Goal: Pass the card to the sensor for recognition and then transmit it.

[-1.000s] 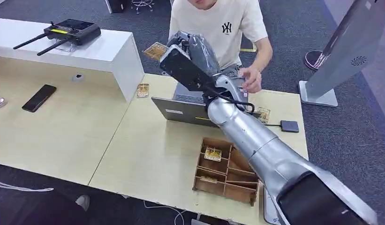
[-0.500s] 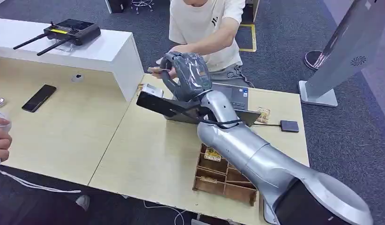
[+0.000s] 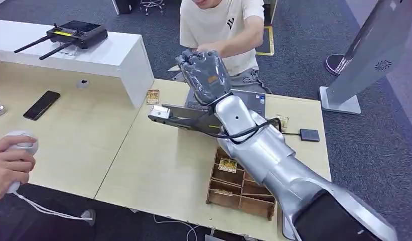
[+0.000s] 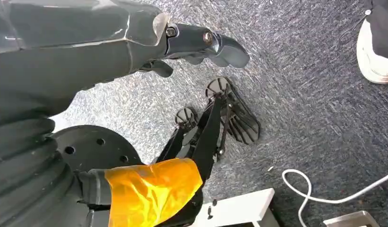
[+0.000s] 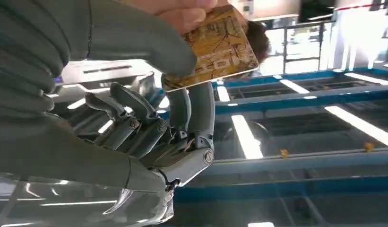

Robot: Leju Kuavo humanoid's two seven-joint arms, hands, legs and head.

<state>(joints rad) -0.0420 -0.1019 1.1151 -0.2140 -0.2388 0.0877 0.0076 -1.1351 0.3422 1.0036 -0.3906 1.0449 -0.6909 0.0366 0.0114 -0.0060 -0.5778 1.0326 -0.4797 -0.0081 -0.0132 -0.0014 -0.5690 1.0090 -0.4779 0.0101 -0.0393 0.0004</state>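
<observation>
Your right robot hand (image 3: 206, 75) is raised above the surface (image 3: 158, 165) toward the person (image 3: 219, 22), thumb and fingers pinching the card (image 5: 215, 45). The card is golden-brown with dark line patterns, and the person's fingers (image 5: 182, 12) grip it too. Your left robot hand (image 4: 201, 45) hangs over carpet, fingers loosely apart, holding nothing.

The head view looks down over the table (image 3: 158, 165); wrist views face floor and ceiling.
</observation>
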